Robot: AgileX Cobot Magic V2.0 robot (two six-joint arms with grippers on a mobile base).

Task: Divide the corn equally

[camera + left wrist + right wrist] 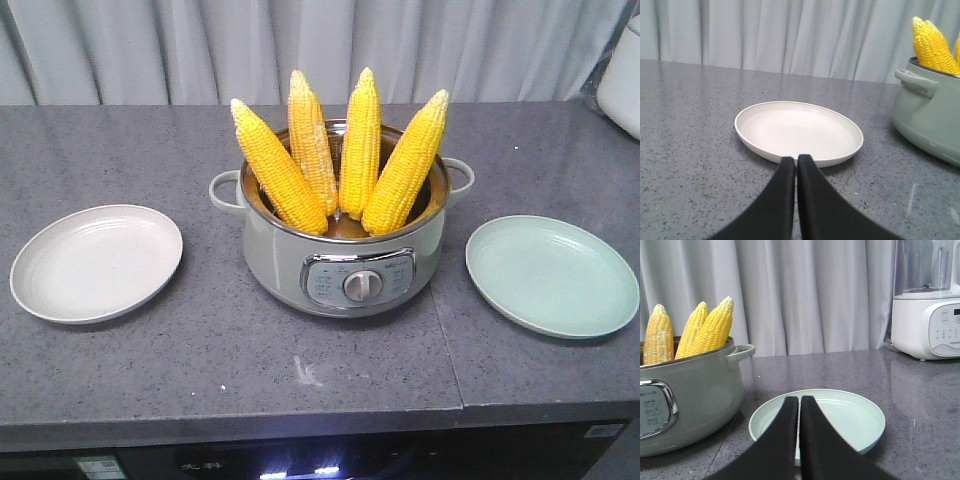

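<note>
The left gripper [796, 159] shows at the bottom centre of its wrist view with its two black jaws pressed together and nothing between them. Just past their tips, in the middle of the frame, lies the cream plate [799, 130], bare. At the right edge is the side of the pot [927, 117] with corn tips poking over its rim.

The right gripper [799, 399] looks the same in its own view: jaws closed on each other, holding nothing. The tips overlap the near rim of the green plate [840, 415] in the picture, though I cannot tell whether they touch it. The pot fills the left of that frame, and a white blender [927, 325] stands at the far right by the curtain [815, 295].

In the front view, the corn [360, 150], four cobs, stands on end in the pot at the centre of the counter [200, 370], tips fanned upward. The cream plate is at the left and the green plate at the right, each a little apart from the pot, and both are bare. So the sharing-out looks not yet begun: all four cobs are left to move, presumably two to each plate.

Neither arm appears in the front view. From the low, level look of the wrist views, each gripper seems held low over the counter's front edge, pointing across its own plate.
</note>
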